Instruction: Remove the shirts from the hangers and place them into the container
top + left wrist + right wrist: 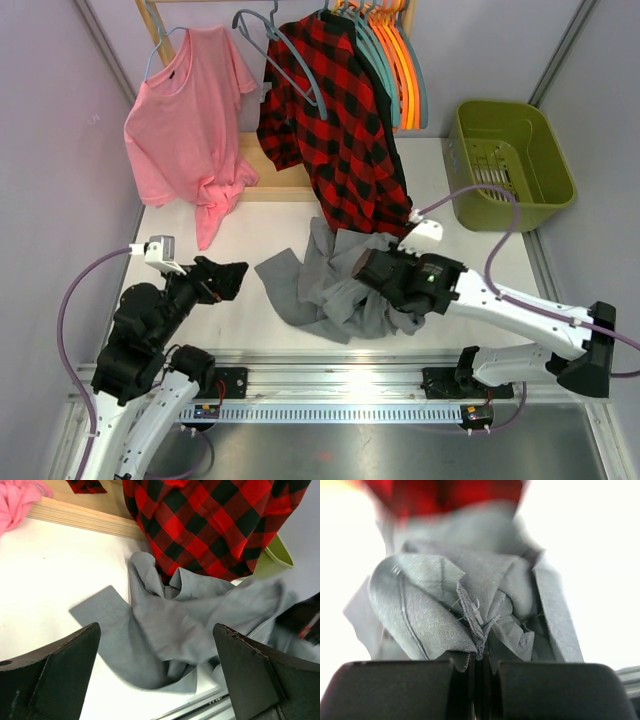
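Right, the widest thing on my screens is the flat white table (270, 225), with a pale wooden rack base (275, 193) running across its far side. At the far right corner sits the olive-green slotted plastic laundry basket (548, 155), its ribbed floor in plain view.

The red-and-black plaid shirt (340, 130) hangs from the rail in the middle. Its hem reaches down to the heap of cloth below it. To its left the pink t-shirt (185, 120) hangs on a thin pale-blue hanger (160, 48), with its bunched lower end draped over the wooden base.

The soft crumpled grey shirt (315, 285) is off any hanger. It lies on the table in front of the plaid one, between my two arms and well apart from the basket.

Against the plaid shirt's shoulder hangs a bare teal-blue hanger (290, 60). A row of thin orange hangers (398, 50) is bunched at the right end of the rail.

My right tool (365, 270) is well above the table, over the right side of the grey heap. Through its wrist camera I see the right tool (476, 665) with both black fingers pressed together on a raised fold of the grey shirt (435, 600), a stitched seam edge caught between them.

My left tool (235, 275) hovers just beside the heap's left edge, spread wide and holding nothing. In its own view the grey shirt (180, 630) lies beyond the two dark fingers (60, 675).
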Available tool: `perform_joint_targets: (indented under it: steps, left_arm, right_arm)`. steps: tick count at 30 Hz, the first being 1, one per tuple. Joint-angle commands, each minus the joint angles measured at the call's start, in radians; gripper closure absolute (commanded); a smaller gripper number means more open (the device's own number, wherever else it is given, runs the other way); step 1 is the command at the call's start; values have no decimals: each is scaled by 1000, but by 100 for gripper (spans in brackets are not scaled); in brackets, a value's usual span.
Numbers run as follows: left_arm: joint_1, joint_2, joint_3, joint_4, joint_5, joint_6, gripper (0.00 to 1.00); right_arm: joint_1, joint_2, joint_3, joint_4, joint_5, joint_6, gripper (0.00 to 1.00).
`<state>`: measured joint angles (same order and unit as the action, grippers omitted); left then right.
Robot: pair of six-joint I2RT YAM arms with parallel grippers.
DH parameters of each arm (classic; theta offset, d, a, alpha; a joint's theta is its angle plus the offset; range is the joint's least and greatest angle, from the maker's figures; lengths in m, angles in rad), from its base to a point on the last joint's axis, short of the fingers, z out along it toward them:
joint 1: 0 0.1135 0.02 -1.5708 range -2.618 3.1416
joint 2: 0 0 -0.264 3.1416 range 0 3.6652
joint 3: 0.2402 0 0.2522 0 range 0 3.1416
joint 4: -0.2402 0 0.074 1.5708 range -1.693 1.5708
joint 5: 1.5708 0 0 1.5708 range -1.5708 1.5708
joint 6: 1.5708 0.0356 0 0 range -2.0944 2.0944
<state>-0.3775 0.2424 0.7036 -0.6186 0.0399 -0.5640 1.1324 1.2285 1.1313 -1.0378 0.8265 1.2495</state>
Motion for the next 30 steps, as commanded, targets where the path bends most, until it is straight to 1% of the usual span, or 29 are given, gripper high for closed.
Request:
perform_joint_targets:
  steps: [1,2,3,5,6,7,8,9,10,11,12,13,14,15,16,18,19,20,21,22,23,24,25,26,27,28,30]
  left_arm:
    - [0,28,13,91,69,-10,1]
    - [0,28,13,95,80,-8,1]
    - [0,37,14,105,84,-8,1]
    - [0,44,19,115,104,-10,1]
    - [0,55,22,121,115,-10,1]
    - [0,61,22,128,126,-10,1]
    - [0,67,20,134,147,-11,1]
    - [0,72,22,149,158,-14,1]
    - [0,86,23,155,167,-17,1]
    - [0,90,25,167,182,-19,1]
    - [0,95,30,174,192,-25,1]
    - [0,107,33,178,195,-25,1]
    - [0,112,39,184,199,-28,1]
    - [0,118,45,192,202,-28,1]
    - [0,126,48,197,204,-28,1]
    - [0,138,57,209,212,-27,1]
    - [0,144,63,214,215,-25,1]
    - [0,150,68,217,216,-25,1]
    - [0,153,73,218,218,-25,1]
    - [0,155,76,221,218,-25,1]
    - [0,155,79,224,221,-22,1]
    - [0,155,82,227,225,-17,1]
    - [0,155,83,226,224,-14,1]
    - [0,156,86,221,227,-8,1]
    - [0,150,86,220,232,-4,1]
    - [0,150,88,218,235,-1,1]
    - [0,149,92,208,236,12,1]
  right_arm:
    - [-80,-47,126,-470,324,244,100]
    - [-110,-63,145,-546,350,264,100]
    - [-131,-78,168,-568,397,281,100]
    - [-176,-136,180,-524,434,208,100]
    - [-241,-156,183,-469,450,144,100]
    - [-275,-202,176,-391,454,-54,100]
    - [-319,-225,162,-176,450,-179,100]
    - [-411,-250,142,-45,415,-308,100]
    - [-481,-291,92,95,374,-567,100]
    - [-547,-305,70,322,318,-661,100]
    - [-615,-307,64,393,190,-717,100]
    - [-775,-272,82,444,128,-789,100]
    - [-845,-235,112,478,70,-806,100]
    - [-923,-190,198,484,-49,-834,100]
    - [-1029,-90,247,490,-102,-844,100]
    - [-1105,13,355,498,-215,-867,100]
    - [-1123,107,469,499,-231,-883,100]
    - [-1176,155,528,504,-254,-886,100]
    - [-1192,199,655,501,-295,-886,100]
    - [-1209,288,726,492,-314,-874,100]
    - [-1230,334,801,460,-360,-865,100]
    - [-1235,379,949,444,-366,-861,100]
    - [-1237,461,1019,432,-366,-864,100]
    - [-1240,503,1086,418,-381,-871,100]
    - [-1241,538,1208,418,-392,-880,100]
    - [-1241,601,1263,418,-398,-898,100]
    - [-1243,641,1347,478,-418,-933,100]
